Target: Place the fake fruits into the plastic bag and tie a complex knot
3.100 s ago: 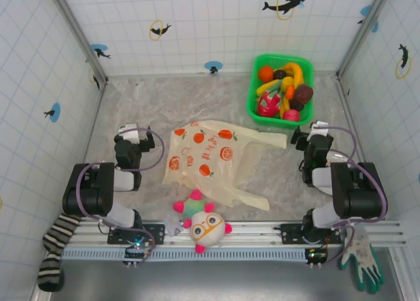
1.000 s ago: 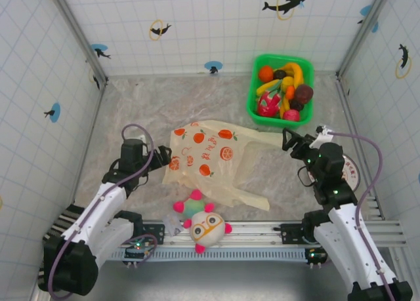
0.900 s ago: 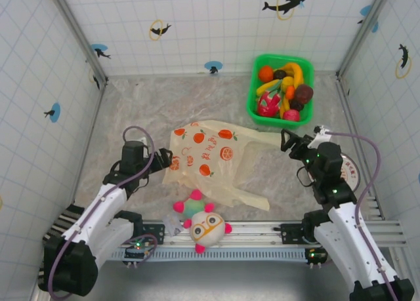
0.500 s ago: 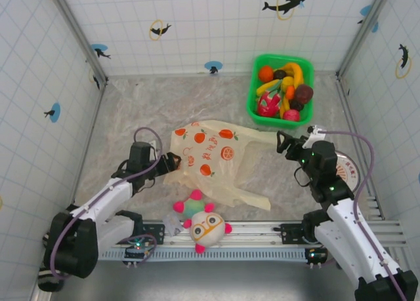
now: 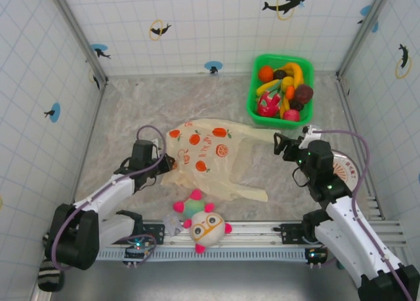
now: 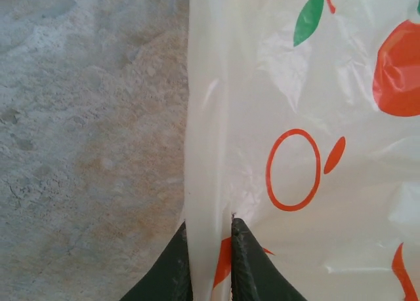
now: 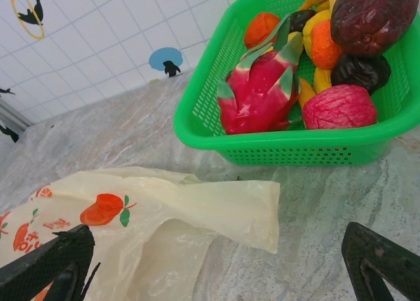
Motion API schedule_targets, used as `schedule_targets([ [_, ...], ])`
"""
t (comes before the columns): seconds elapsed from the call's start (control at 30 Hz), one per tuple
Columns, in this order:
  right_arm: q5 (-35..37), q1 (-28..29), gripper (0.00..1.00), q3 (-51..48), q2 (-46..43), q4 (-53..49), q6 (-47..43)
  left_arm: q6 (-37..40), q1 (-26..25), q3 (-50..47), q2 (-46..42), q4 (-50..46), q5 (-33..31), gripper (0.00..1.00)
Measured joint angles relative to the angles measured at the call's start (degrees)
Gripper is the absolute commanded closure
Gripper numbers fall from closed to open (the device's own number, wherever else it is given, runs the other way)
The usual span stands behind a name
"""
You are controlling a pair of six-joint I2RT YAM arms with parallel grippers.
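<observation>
On the left, the left pincer (image 5: 167, 163) lies low on the gray bench (image 5: 131, 107), right at the left edge of the plastic bag (image 5: 203, 158). In the left wrist view its two dark fingers (image 6: 244, 265) are close together, and a thin fold of the bag's edge (image 6: 209, 183) sits pinched between them. The bag lies flat in the middle of the bench. It is pale yellow with orange fruit pictures on it. One long handle strip (image 5: 262, 136) points to the right and the other (image 5: 246, 194) lies along the near side, well apart from the first. Just in front of the bag, near the rail, sits a white plush ball (image 5: 207, 227) with pink knobs and glasses. Further right, the right pincer (image 5: 281, 145) is just beside the end of the right handle strip. In the right wrist view its fingers (image 7: 49, 265) are spread wide, holding nothing, and the strip's end (image 7: 230, 202) lies on the bench between them. Behind it, in the far right corner, stands the green basket (image 5: 251, 98). All the fake fruits (image 5: 285, 88) are piled in the basket, none in the bag. Up close you can see a red and green one (image 7: 259, 94), a pink one (image 7: 338, 107), an orange one (image 7: 325, 45) and a big dark purple one (image 7: 374, 16).
</observation>
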Motion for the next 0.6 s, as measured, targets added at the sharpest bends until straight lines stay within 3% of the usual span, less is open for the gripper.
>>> schedule_targets([
  [0.13, 0.5, 0.4, 0.00, 0.2, 0.0, -0.4, -1.2, 3.1, 0.0, 6.1, 0.0, -4.9, -2.1, 1.00],
  [0.43, 1.1, 0.7, 0.00, 2.2, 0.5, -2.4, -4.9, 18.3, 0.0, 27.5, 0.9, -22.1, -8.9, 1.00],
  [0.6, 0.9, 0.7, 0.00, 5.1, 2.2, -5.2, -8.3, 28.5, 3.1, 33.0, 4.8, -27.9, -9.0, 1.00],
])
